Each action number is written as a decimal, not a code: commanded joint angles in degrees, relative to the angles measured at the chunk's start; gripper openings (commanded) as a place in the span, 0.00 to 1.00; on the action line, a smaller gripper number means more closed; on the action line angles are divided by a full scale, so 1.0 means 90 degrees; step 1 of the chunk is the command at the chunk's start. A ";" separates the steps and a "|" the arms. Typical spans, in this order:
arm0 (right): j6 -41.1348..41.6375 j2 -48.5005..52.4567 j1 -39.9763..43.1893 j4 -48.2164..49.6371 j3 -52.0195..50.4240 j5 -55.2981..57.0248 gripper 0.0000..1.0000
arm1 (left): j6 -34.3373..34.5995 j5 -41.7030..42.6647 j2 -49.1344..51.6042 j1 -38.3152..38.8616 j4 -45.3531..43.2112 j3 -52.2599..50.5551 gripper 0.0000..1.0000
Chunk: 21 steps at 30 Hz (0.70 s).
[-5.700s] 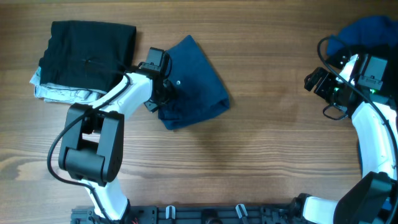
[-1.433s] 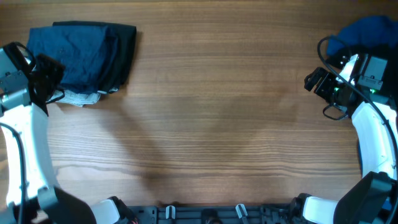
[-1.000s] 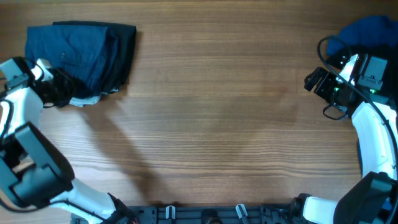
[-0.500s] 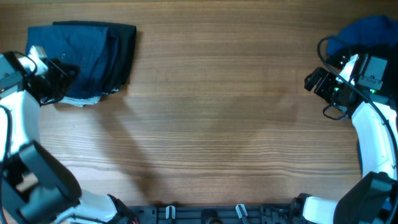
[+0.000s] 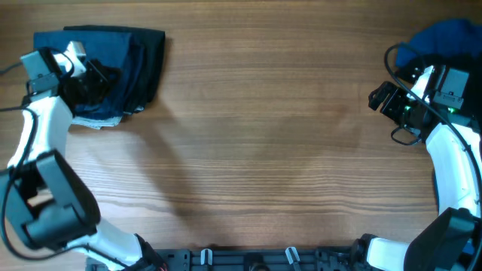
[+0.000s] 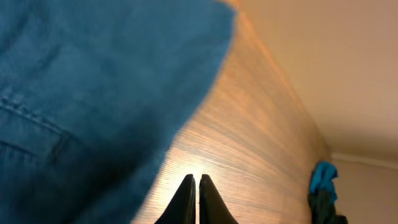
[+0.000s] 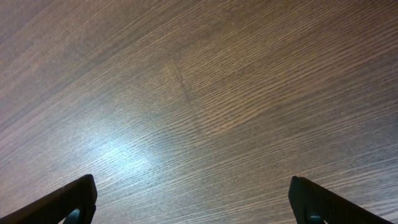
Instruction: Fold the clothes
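Navy denim trousers (image 5: 126, 59) lie folded on top of a stack, directly beneath the left gripper (image 5: 104, 77). Its fingers are pressed together with nothing between them. In the left wrist view the denim fills the space to the left of the tips, and bare wooden table (image 5: 263, 150) lies ahead of them. A black garment (image 5: 154, 53) shows at the far edge of the stack beyond that gripper, and a pale patterned one (image 5: 96, 121) peeks out below it. The right gripper (image 5: 379, 98) hangs over bare wood, fingers spread wide and empty. A royal blue garment (image 5: 444, 34) is heaped just behind it.
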State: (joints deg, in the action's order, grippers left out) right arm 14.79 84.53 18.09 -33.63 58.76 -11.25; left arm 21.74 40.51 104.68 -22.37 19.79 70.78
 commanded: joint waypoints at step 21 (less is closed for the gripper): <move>0.0039 0.0044 -0.0012 0.0012 0.0041 0.0129 1.00 | 0.0857 0.0891 -0.0799 -0.1389 -0.1207 0.0032 0.04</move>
State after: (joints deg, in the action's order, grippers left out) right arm 14.79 84.53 18.09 -33.63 58.76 -11.27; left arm 27.35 48.03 100.71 -28.88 8.08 70.67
